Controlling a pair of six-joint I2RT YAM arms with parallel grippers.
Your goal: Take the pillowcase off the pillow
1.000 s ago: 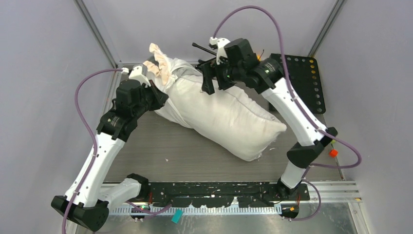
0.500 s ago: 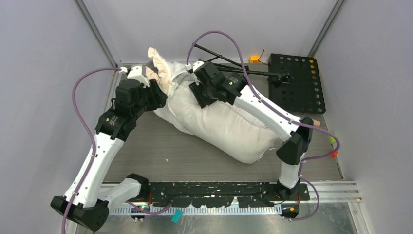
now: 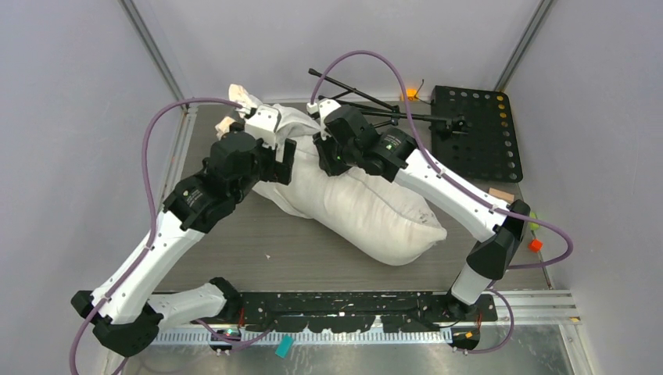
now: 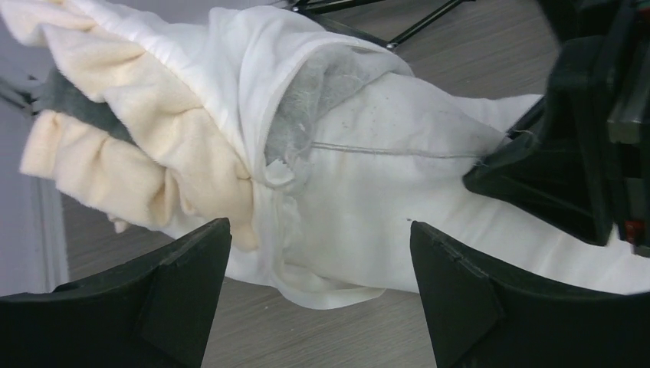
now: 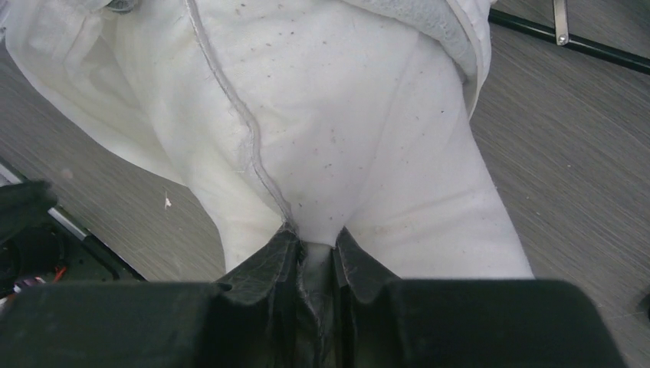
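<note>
The pillow (image 3: 375,211) lies slanted across the table, plump and off-white with faint specks. Bunched over its far-left end is the pillowcase (image 3: 244,99), with a cream frill and a strip of dark grey showing (image 4: 115,100). My left gripper (image 4: 318,291) stands open just in front of the pillowcase's white hem, with nothing between its fingers. It hovers by the covered end (image 3: 283,160). My right gripper (image 5: 314,245) is shut on a pinch of the pillow's fabric (image 5: 322,115) beside its seam. It sits on the upper part of the pillow (image 3: 324,156).
Black rods (image 3: 367,98) lie at the back of the table. A black perforated plate (image 3: 477,129) lies at the back right, with a small orange piece (image 3: 408,94) near it. Grey walls close in on both sides. Bare wood table (image 3: 258,250) shows in front of the pillow.
My left gripper has opened and let go of the pillowcase. My right gripper has swung left and down onto the pillow and closed on its fabric.
</note>
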